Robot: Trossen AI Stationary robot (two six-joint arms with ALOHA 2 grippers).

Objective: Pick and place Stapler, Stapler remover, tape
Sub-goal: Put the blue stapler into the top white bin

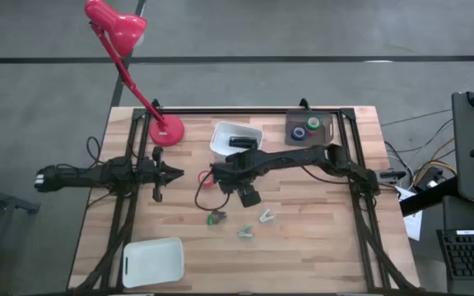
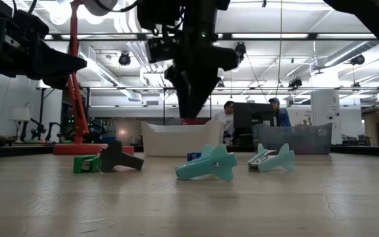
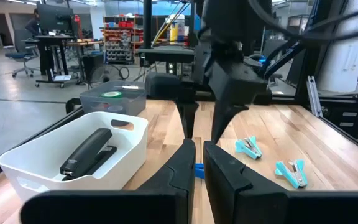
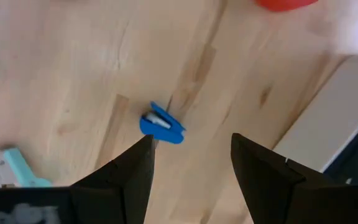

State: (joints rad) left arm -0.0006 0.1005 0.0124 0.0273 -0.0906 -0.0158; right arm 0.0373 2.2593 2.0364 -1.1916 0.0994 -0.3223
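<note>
Right claw (image 4: 191, 155) wide above blue staple remover (image 4: 162, 126), offset; risks nudging it across bench (image 4: 73, 74).

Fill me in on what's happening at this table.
The right pincer hangs open just above a small blue staple remover on the table, beside the white bin that already holds the stapler. Two teal removers still lie on the wood. The left pincer waits shut near the lamp base.
</note>
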